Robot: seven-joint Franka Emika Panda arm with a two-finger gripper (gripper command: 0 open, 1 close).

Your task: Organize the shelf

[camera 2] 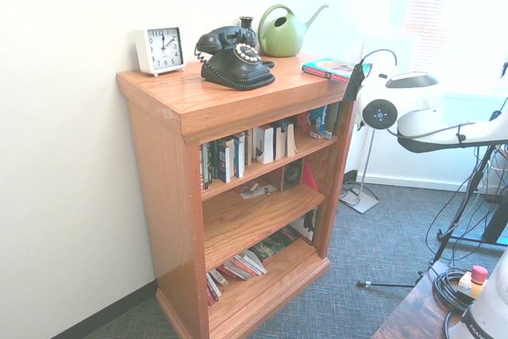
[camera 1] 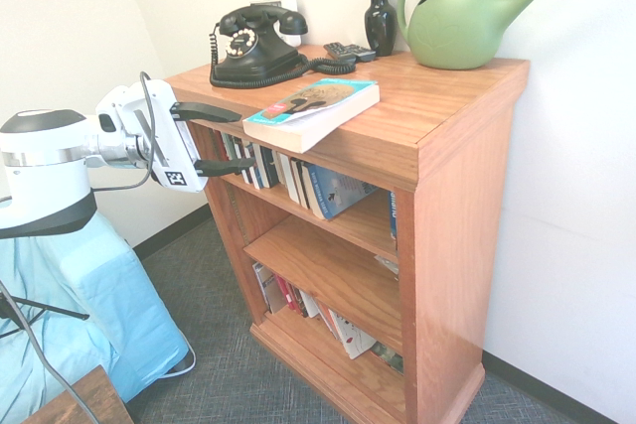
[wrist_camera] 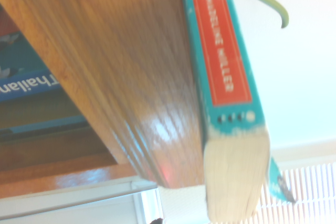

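While the arm reaches in at the book's end of the furniture, the shelf, a reddish-brown wooden bookcase with three tiers, stands against the pale wall on grey carpet. The gripper has its fingers spread wide apart, near the front edge of the overhanging top. On that top sit a green watering can, a black rotary telephone, a white square clock, a paperback lying flat with a blue-and-red spine, a black vase and a dark remote. Upright and leaning books line the upper tier; more books lean in the bottom one.
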